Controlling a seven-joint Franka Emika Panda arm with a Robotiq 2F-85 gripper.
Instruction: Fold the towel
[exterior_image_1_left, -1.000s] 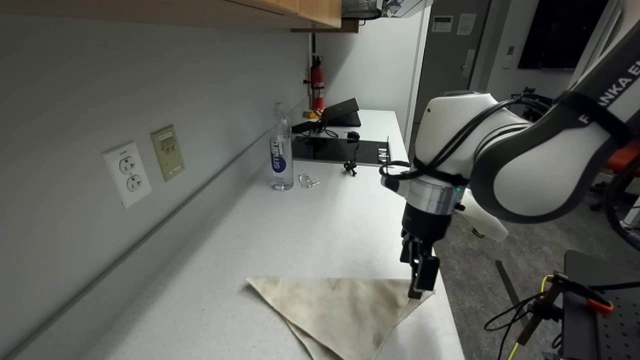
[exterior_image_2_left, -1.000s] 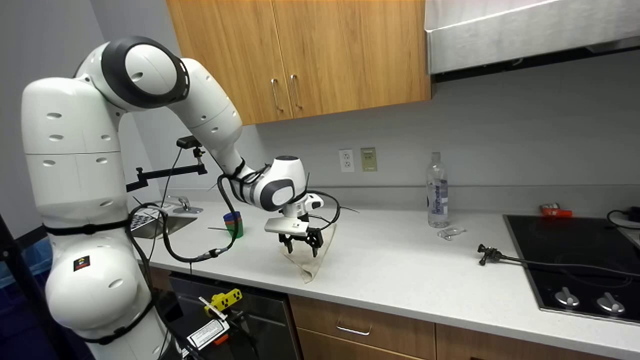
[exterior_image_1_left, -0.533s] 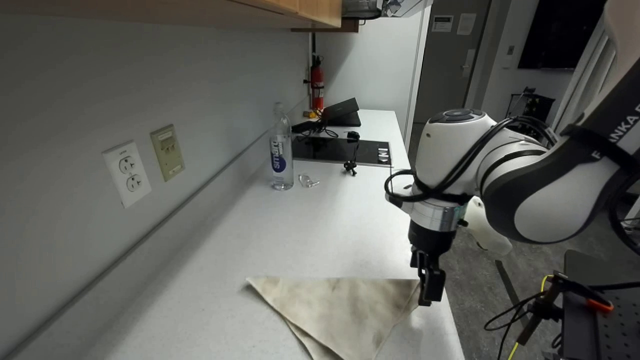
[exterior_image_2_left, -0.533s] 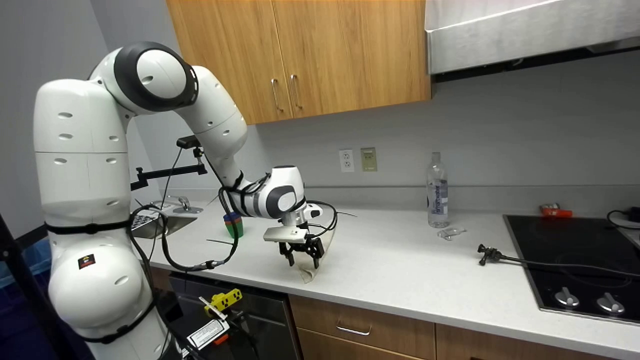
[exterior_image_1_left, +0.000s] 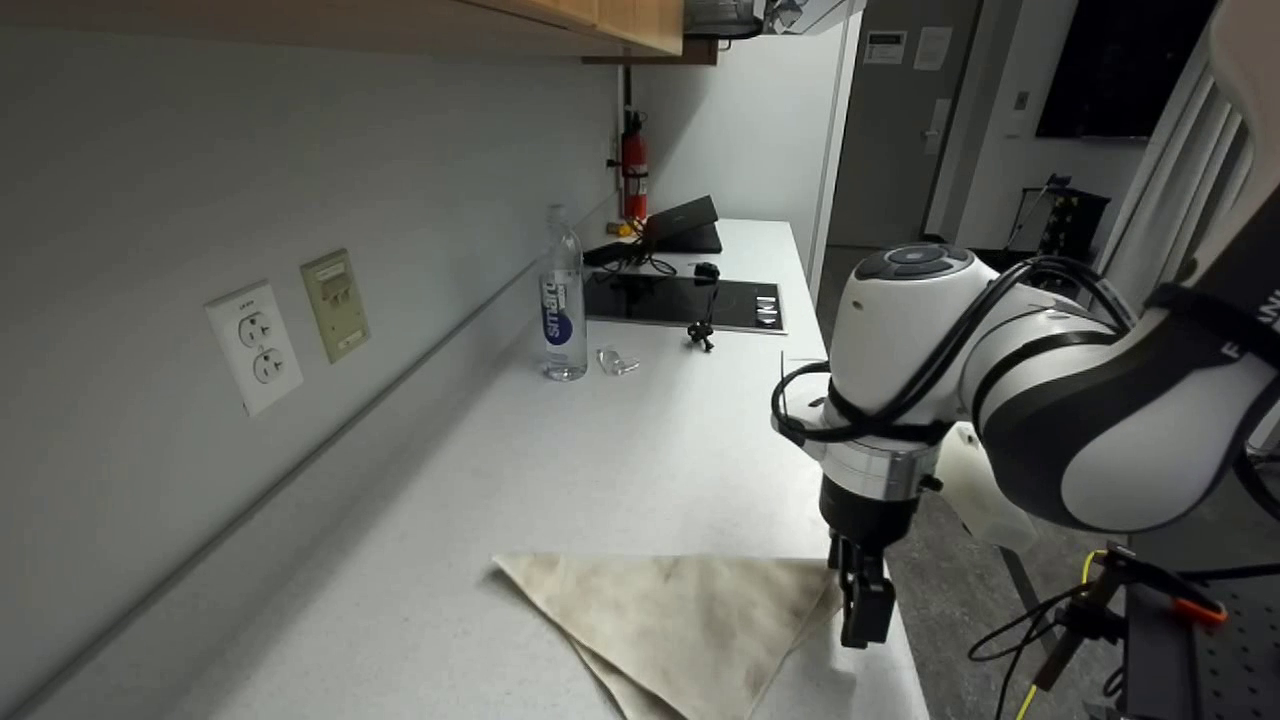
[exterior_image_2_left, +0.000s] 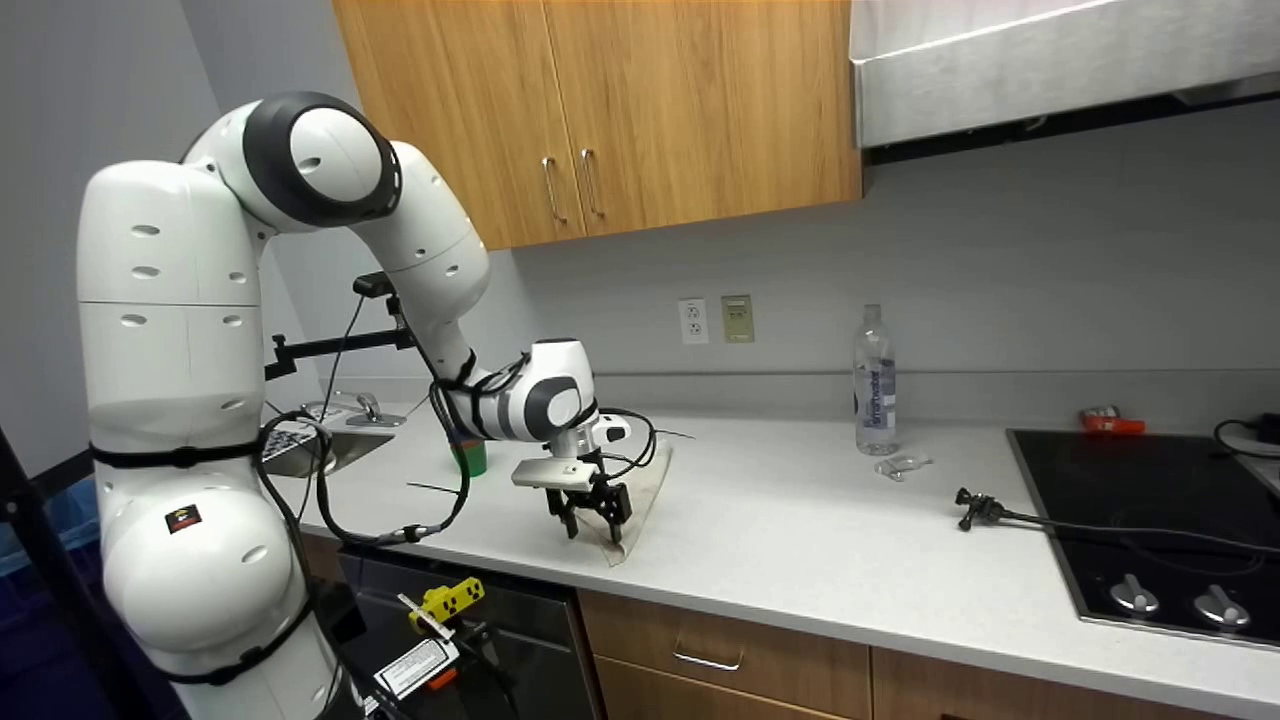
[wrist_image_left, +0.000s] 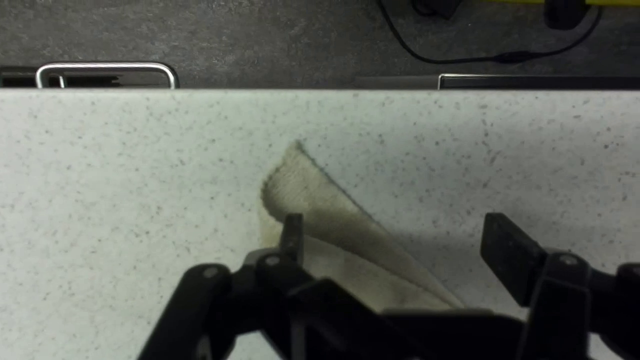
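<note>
The beige towel (exterior_image_1_left: 680, 620) lies on the white counter, doubled over into a rough triangle. In an exterior view the arm partly hides the towel (exterior_image_2_left: 645, 500). In the wrist view, one corner of the towel (wrist_image_left: 320, 200) points toward the counter's front edge, with an upper layer set back from a lower one. My gripper (wrist_image_left: 395, 225) is open and empty. One finger is over the towel corner and the other is over bare counter. In both exterior views the gripper (exterior_image_1_left: 855, 605) hangs just above the towel's front corner, fingers down (exterior_image_2_left: 594, 535).
A water bottle (exterior_image_1_left: 563, 310) and a clear plastic piece (exterior_image_1_left: 615, 362) stand farther along the counter, before the black cooktop (exterior_image_2_left: 1150, 500). A green cup (exterior_image_2_left: 473, 458) is behind the arm, near the sink (exterior_image_2_left: 350, 448). The counter's front edge (wrist_image_left: 320, 90) is close to the towel corner.
My gripper has moved down and toward the counter's front edge, over the towel's corner. It stays open. The towel has not visibly moved.
</note>
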